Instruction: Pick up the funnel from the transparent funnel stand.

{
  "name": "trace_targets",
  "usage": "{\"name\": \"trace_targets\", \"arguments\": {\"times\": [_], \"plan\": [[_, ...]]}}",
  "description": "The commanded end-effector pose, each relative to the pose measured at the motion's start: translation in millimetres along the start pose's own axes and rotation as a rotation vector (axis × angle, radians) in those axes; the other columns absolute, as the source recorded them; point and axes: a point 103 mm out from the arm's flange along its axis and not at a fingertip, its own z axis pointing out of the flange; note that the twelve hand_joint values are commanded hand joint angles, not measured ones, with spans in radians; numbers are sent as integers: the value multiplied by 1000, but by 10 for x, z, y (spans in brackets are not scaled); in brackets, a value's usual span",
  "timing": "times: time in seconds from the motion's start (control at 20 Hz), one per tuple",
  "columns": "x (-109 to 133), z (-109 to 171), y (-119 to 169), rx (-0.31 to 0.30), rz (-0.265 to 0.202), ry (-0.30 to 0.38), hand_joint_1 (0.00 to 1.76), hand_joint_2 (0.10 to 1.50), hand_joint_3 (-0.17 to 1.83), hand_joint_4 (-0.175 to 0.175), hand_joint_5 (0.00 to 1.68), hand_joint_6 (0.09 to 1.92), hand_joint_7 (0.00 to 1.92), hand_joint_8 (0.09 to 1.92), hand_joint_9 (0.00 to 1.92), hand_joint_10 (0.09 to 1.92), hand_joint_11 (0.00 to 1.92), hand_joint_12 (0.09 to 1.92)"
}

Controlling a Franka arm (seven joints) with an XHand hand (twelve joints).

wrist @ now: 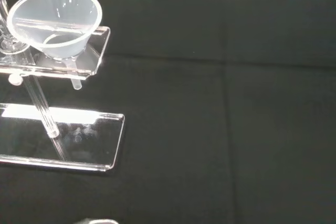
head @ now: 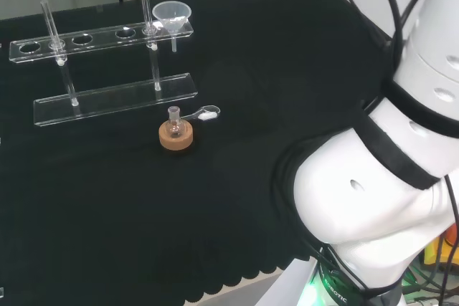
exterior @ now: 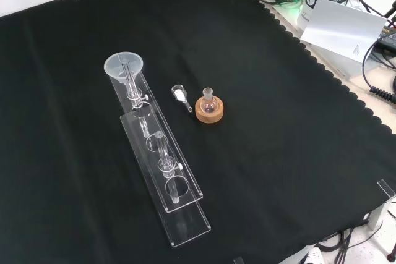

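- The funnel point(head: 171, 16) is clear, a wide cone with a thin stem below, and it sits upright in the end hole of the funnel stand point(head: 100, 37), at the right end in the head view.
- The stand is clear plastic: an upper shelf with round holes, two thin posts and a flat base plate on the black cloth point(head: 237, 91).
- Nothing touches the funnel.
- In the front view, a small flask point(exterior: 208, 102) on a cork ring point(exterior: 210, 111) stands right of the stand, with a small scoop point(exterior: 180, 96) between them.
- The wrist view shows the funnel's stem poking out below the shelf.
- I cannot tell how the hand is set.
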Motion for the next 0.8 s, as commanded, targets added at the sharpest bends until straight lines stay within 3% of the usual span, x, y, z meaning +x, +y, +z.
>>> {"name": "trace_targets", "arguments": {"times": [0.05, 0.4, 0.8], "plan": [[194, 205, 358, 65, -94, -27, 490, 861, 262, -29, 149, 87, 16, 319, 86, 686, 0, 1337], [359, 362, 551, 129, -165, -32, 529, 794, 252, -48, 107, 87, 0, 396, 119, 724, 0, 1391], [583, 553, 787, 233, -194, -45, 522, 763, 246, -48, 79, 87, 0, 404, 129, 749, 19, 1437]]}}
